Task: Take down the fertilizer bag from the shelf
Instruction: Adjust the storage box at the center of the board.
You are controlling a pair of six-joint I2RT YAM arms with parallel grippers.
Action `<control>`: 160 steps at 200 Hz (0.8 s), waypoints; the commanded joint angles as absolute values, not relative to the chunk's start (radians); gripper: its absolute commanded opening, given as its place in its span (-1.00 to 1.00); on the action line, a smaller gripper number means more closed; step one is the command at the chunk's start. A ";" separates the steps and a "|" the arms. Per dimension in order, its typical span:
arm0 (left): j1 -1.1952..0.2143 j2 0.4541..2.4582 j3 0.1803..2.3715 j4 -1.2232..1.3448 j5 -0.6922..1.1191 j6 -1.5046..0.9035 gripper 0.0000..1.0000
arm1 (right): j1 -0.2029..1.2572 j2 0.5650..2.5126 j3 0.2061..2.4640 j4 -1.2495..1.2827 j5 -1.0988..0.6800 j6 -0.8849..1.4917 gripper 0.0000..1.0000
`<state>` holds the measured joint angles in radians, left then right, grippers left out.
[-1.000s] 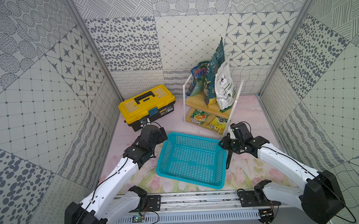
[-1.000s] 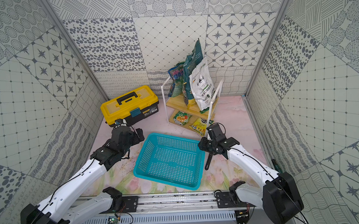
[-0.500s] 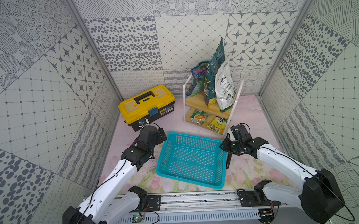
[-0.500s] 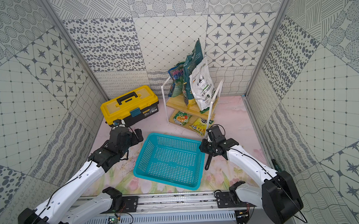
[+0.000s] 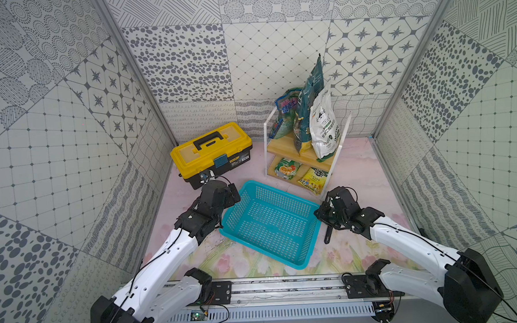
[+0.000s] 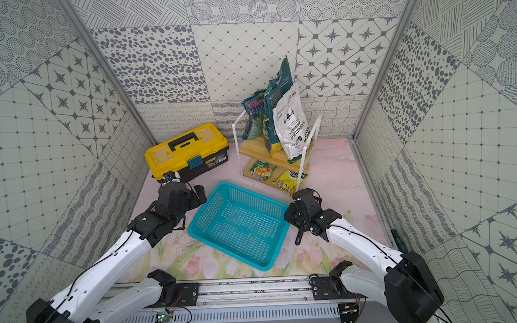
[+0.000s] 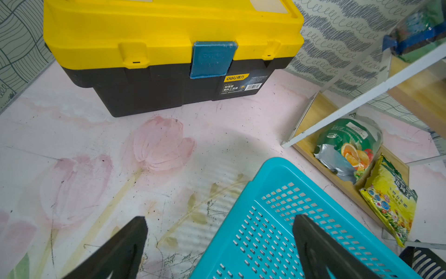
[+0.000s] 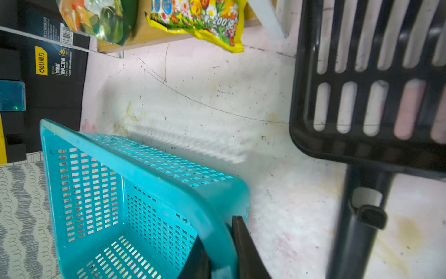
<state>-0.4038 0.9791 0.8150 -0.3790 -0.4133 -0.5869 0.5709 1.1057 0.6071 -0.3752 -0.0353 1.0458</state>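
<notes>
A small two-tier shelf (image 5: 282,146) of light wooden boards between thin white side panels stood at the back of the pink, tulip-printed counter (image 5: 357,179), just beside a yellow-and-black plastic toolbox (image 5: 212,152). Three fertilizer bags stood upright on its upper board: a blue-green bag (image 5: 285,113), a tall dark teal bag (image 5: 305,118) and a white bag (image 5: 323,129), the white one nearest the front and leaning on the teal one. On the lower board lay a green pouch printed with oranges (image 5: 286,168) and a yellow flower-printed pouch (image 5: 313,179), which overhung the board's front edge.

A teal perforated plastic basket (image 5: 269,224) sat in front of the shelf, between the two arms. The left pincer (image 7: 217,241) was spread wide at the basket's back-left corner, one finger above the counter and one above the basket's inside, gripping nothing. The right pincer (image 8: 218,229) pinched the basket's rim on the opposite side, one finger inside the wall and one outside. Both pincers were well apart from every bag.
</notes>
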 commanded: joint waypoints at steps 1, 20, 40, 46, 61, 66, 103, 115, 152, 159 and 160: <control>-0.401 0.986 0.840 -0.368 -0.390 -0.599 0.99 | 0.594 1.137 0.612 -0.303 0.037 1.130 -0.70; -0.402 0.989 0.854 -0.347 -0.359 -0.582 0.99 | 0.627 1.173 0.628 -0.293 0.038 1.139 -0.69; -0.403 1.011 0.894 -0.321 -0.268 -0.547 0.99 | 0.659 1.208 0.639 -0.286 0.058 1.161 -0.65; -0.401 1.024 0.914 -0.316 -0.226 -0.532 0.99 | 0.661 1.213 0.643 -0.284 0.057 1.161 -0.59; -0.402 1.063 0.983 -0.308 -0.121 -0.490 0.99 | 0.660 1.199 0.654 -0.300 0.075 1.160 -0.38; -0.405 1.081 1.011 -0.306 -0.089 -0.473 0.99 | 0.660 1.185 0.655 -0.303 0.084 1.156 -0.32; -0.420 1.254 1.332 -0.323 0.153 -0.324 0.97 | 0.608 1.061 0.645 -0.331 0.078 1.083 0.04; -0.430 1.325 1.460 -0.331 0.214 -0.289 0.97 | 0.562 1.043 0.639 -0.336 0.020 1.046 0.09; -0.446 1.541 1.825 -0.323 0.300 -0.268 0.94 | 0.400 1.051 0.635 -0.357 -0.149 0.950 0.16; -0.449 1.588 1.896 -0.323 0.314 -0.268 0.93 | 0.379 1.051 0.637 -0.357 -0.167 0.936 0.17; -0.449 1.595 1.907 -0.323 0.317 -0.268 0.94 | 0.377 1.051 0.638 -0.357 -0.169 0.934 0.17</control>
